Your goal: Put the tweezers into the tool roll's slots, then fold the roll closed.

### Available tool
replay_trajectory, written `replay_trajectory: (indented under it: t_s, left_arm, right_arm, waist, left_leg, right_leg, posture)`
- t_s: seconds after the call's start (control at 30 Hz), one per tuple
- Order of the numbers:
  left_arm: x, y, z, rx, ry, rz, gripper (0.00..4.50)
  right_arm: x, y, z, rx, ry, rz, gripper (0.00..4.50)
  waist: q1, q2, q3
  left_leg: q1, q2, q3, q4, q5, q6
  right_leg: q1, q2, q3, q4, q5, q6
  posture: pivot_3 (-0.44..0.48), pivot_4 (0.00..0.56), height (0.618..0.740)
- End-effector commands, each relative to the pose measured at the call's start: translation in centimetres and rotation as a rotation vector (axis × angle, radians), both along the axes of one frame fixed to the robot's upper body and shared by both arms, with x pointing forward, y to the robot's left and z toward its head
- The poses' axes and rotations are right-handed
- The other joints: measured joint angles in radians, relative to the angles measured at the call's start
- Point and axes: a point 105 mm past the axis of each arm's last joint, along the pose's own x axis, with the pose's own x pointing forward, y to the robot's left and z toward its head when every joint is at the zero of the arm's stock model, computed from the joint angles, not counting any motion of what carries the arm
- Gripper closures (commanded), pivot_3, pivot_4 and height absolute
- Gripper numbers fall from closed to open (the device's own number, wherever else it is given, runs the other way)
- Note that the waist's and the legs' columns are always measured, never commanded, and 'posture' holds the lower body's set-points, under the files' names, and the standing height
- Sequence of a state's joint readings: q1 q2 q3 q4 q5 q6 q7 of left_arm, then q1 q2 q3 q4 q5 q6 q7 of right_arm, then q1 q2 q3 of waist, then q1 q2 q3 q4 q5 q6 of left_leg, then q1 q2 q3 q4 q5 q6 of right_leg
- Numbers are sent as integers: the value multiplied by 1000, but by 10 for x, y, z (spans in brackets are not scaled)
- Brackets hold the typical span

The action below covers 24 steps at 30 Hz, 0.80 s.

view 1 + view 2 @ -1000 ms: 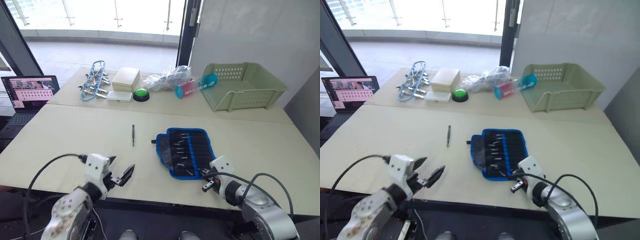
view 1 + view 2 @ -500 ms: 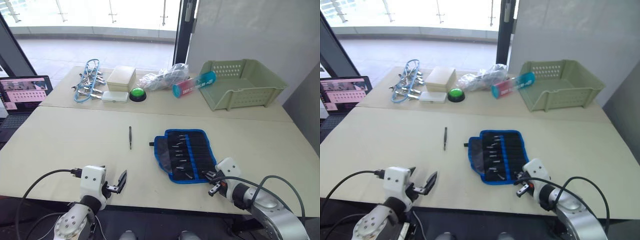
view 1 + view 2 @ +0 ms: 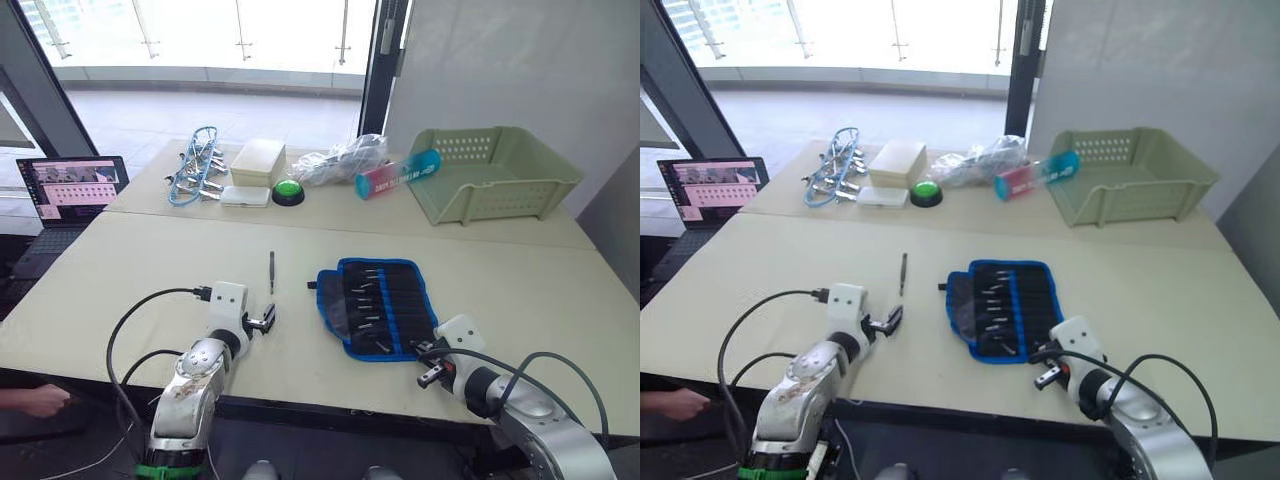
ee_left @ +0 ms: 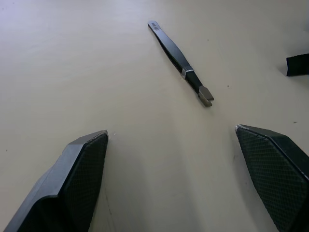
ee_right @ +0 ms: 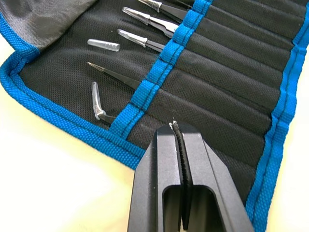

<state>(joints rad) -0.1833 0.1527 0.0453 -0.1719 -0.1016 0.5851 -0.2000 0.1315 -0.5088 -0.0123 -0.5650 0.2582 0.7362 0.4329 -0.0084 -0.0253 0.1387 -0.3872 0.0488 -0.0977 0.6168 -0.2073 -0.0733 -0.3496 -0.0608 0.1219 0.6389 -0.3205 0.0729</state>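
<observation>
The tool roll (image 3: 380, 305) lies open and flat on the table, black with blue edging, its strap (image 3: 311, 284) sticking out toward the left. Several tweezers (image 5: 145, 18) sit in its slots (image 5: 227, 72). One loose pair of tweezers (image 3: 271, 271) lies on the bare table to the left of the roll. My left gripper (image 3: 262, 322) is open and low over the table, just short of that loose pair (image 4: 181, 67), with nothing between its fingers (image 4: 77, 174). At the roll's near right corner, my right gripper (image 3: 428, 362) is shut and empty, its tips (image 5: 177, 129) over the slot fabric.
Along the far table stand a green basket (image 3: 490, 170), a teal-and-pink tube (image 3: 395, 175), a plastic bag (image 3: 340, 158), a green button (image 3: 288, 190), a white box (image 3: 257, 160) and a blue-and-silver clamp bundle (image 3: 195, 165). A laptop (image 3: 75, 185) sits far left. A person's hand (image 3: 35, 400) shows at the near left.
The camera has shifted. My left arm has reached forward over the table, and its open gripper now sits close to the loose tweezers. The right gripper stays shut at the roll's near edge.
</observation>
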Motion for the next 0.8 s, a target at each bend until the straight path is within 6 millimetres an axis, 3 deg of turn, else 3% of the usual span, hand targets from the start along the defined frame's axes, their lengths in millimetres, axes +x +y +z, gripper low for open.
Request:
replay_trajectory:
  t_s: [0.03, 0.23, 0.37, 0.8]
  left_arm:
    - [8, -14, -24, -17, 85, -32, 33]
    - [41, -32, -33, -17, 113, -62, 33]
    - [51, -35, -37, -35, 128, -53, 33]
    - [41, -32, -43, -52, 151, -32, 4195]
  right_arm:
    - [-7, -2, -15, 0, 73, -14, 4500]
    - [-4, 0, -14, -3, 66, -8, 4500]
    - [-2, 2, -11, -8, 56, 10, 4500]
    - [4, 7, -9, -1, 39, 13, 4500]
  waist:
    - [1, 2, -1]
    - [9, 3, -2]
    - [8, 4, -3]
    - [13, 6, -4]
  left_leg:
    - [0, 0, 0, 0, 0, 0]
    - [1, -1, 0, 0, 2, -1]
    - [2, -1, 0, 0, 2, -2]
    - [0, -1, -1, -1, 2, -2]
  right_leg:
    - [0, 0, 0, 1, 0, 0]
    - [0, 0, 0, 2, 0, 0]
    - [1, 0, 0, 2, 0, 1]
    - [0, 0, 0, 2, -1, 1]
  posture:
    - [0, 150, 740]
    - [0, 150, 740]
    - [0, 150, 740]
    - [0, 150, 740]
